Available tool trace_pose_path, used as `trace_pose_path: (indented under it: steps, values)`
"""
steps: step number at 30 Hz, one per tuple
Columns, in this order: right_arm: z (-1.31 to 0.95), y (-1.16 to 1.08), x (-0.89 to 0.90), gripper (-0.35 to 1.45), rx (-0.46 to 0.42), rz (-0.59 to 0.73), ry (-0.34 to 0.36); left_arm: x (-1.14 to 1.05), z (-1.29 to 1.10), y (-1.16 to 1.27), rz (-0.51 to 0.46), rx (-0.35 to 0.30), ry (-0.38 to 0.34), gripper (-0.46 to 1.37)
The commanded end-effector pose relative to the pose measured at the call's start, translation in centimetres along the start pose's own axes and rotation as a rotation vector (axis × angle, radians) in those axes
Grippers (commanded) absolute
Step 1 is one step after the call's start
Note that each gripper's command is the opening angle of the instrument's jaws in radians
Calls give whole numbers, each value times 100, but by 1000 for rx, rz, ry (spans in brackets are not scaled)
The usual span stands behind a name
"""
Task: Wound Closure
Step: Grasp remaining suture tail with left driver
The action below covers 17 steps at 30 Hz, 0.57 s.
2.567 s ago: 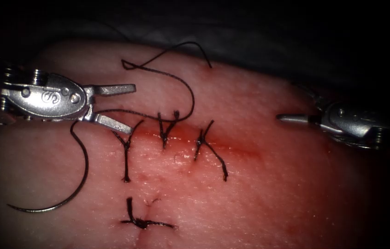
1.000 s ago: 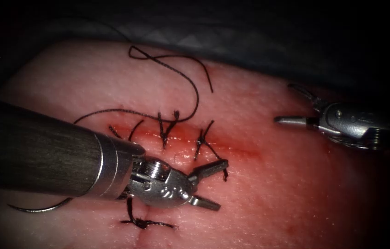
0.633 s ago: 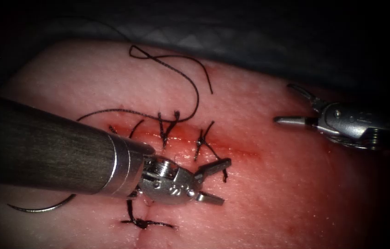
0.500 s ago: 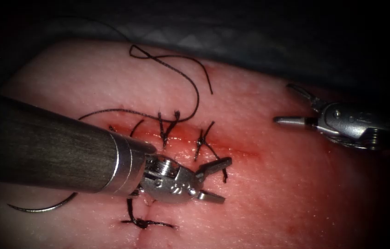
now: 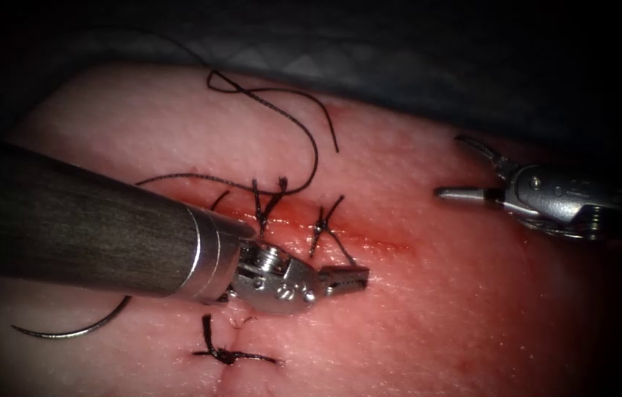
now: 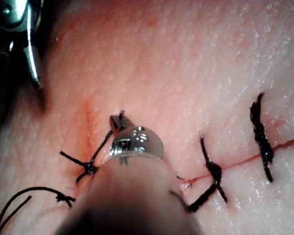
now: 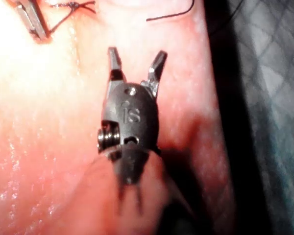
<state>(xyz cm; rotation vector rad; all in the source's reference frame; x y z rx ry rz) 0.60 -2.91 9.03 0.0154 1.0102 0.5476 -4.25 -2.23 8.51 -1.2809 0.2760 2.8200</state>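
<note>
needle (image 5: 68, 334): lies loose on the tissue (image 5: 473, 309) at the near left, left of the cut; neither tool holds it. One end goes under the left tool's shaft, so I cannot tell whether that end is in the tissue.
left tool (image 5: 351, 277): its shaft comes in from the left across the tissue, and the tip sits just near of the cut, mid-scene.
left fingers: closed together, pinching the cut thread end (image 5: 340, 254) that trails from the right-hand stitch. The left wrist view shows the same tip (image 6: 117, 121) with a short stub of thread poking out past it.
thread (image 5: 304, 140): a loose loop lies on the far side of the cut and runs back down past the middle stitch and on left under the left tool's shaft.
stitches (image 5: 267, 198): a row of dark knots sits across the cut, and one more lies apart at the near side.
cut (image 5: 384, 241): runs left to right through the middle, with red fluid (image 5: 292, 215) along it.
cloth (image 5: 399, 73): grey, past the far edge of the tissue.
right tool (image 5: 449, 166): at the far right, well apart from the stitches and right of the cut.
right fingers: spread wide, holding nothing, as the right wrist view (image 7: 137, 54) also shows.
</note>
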Motion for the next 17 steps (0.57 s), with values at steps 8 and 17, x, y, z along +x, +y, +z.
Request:
trace_pose_path:
  steps: [8, 17]
  values:
    - [0, 0, 0, 95, 2, 0, 1, 5, -4, -3, 38, -28, 22, -35]
    - [-1, -2, 0, 95, 3, 0, 1, 6, -3, -4, 37, -29, 22, -35]
